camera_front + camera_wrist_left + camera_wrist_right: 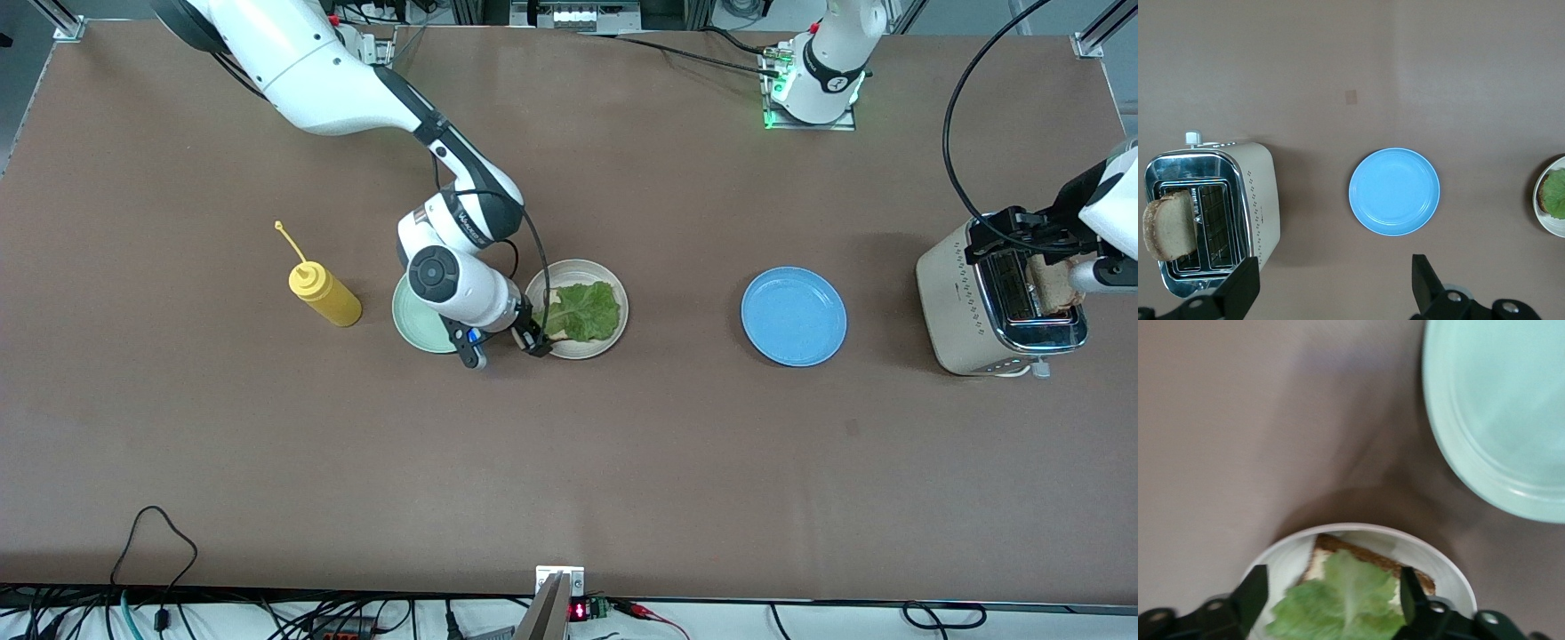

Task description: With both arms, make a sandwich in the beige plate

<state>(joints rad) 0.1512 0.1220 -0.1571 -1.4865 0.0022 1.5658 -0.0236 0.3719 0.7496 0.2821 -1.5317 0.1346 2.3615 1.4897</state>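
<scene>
The beige plate (pixel 578 267) holds one bread slice (pixel 1358 553) with a ruffled green lettuce leaf (pixel 582 311) on top of it. My right gripper (pixel 532 340) is open just above the plate's edge, and its jaws stand either side of the lettuce (pixel 1345 600) without holding it. A second bread slice (pixel 1052 284) stands up out of a slot of the toaster (pixel 965 302). My left gripper (pixel 987 238) is open and empty, up above the toaster. The left wrist view shows this slice (pixel 1168 225) in the toaster (pixel 1258 193).
A mint-green plate (pixel 413 324) lies beside the beige plate, toward the right arm's end, partly under the right arm. A yellow squeeze bottle (pixel 324 296) stands farther toward that end. A blue plate (pixel 793 316) lies between the beige plate and the toaster.
</scene>
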